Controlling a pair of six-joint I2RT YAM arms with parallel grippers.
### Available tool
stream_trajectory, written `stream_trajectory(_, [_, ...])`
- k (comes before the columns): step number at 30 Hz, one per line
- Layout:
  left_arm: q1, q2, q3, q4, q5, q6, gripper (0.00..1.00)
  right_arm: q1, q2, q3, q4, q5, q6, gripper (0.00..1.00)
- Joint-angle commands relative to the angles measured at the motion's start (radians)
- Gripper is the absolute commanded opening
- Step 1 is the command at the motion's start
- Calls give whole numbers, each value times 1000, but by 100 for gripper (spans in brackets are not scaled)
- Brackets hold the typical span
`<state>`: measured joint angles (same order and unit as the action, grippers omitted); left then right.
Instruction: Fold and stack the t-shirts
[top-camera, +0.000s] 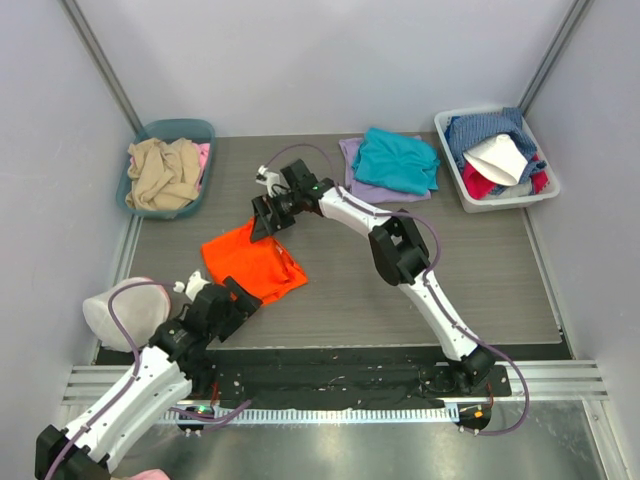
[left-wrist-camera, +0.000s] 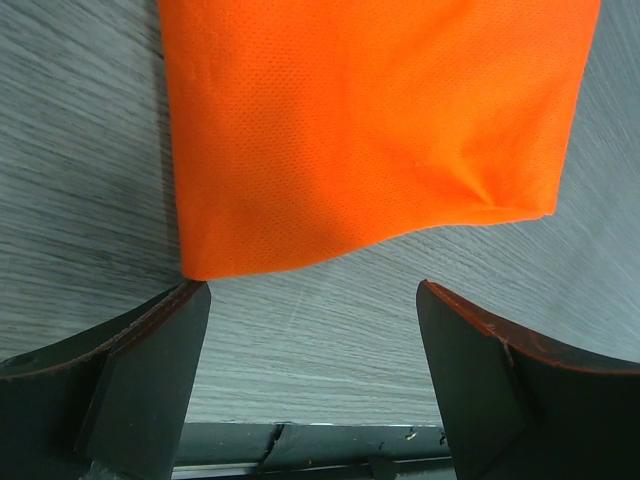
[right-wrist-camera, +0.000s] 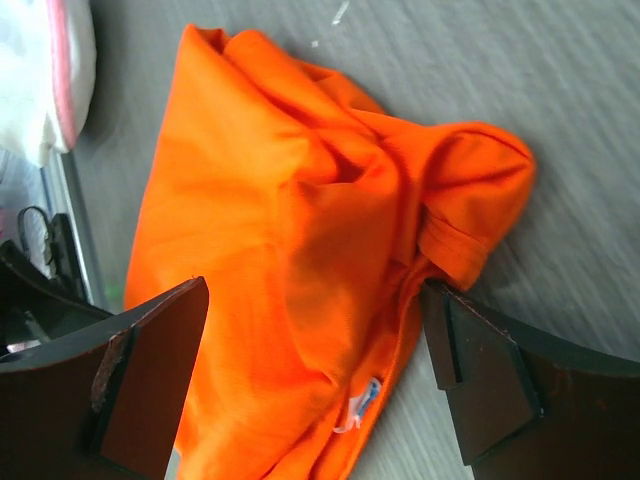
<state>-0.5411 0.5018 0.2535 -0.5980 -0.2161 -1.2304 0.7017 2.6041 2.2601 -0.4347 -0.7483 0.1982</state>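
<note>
Risk 1: the orange shirt, centre-left of the top view, is only roughly folded. The right wrist view shows its upper end bunched, with a sleeve hem and label turned out. A pinch there would likely catch several layers and drag the whole bundle instead of one edge.

Risk 2: the shirt's lower edge lies flat and thin on the table. The left fingers could close on the bare surface and miss it, or lift just the top layer so the fold opens.

Left gripper: jaws spread wide, holding nothing. It sits just below the lower edge, with one fingertip at the shirt's corner; contact unclear.

Right gripper: jaws spread wide, empty, straddling the bunched end from above; contact unclear.

Teal shirt lies folded on the lavender shirt, upper middle, well apart from both grippers.
</note>
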Motion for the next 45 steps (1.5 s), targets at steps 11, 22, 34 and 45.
stream_trajectory(11, [-2,17,15,72,-28,-8,90,16,-120,-213,19,154,-2,1])
stream_trajectory(22, [-2,-54,59,-14,-46,8,90,16,-426,-721,465,614,447,1])
stream_trajectory(34, [-2,-186,85,-160,-75,6,90,-4,-320,-608,573,1050,852,1])
stream_trajectory(45, [-2,-218,98,-203,-72,6,90,-15,-263,-468,372,1351,1138,1])
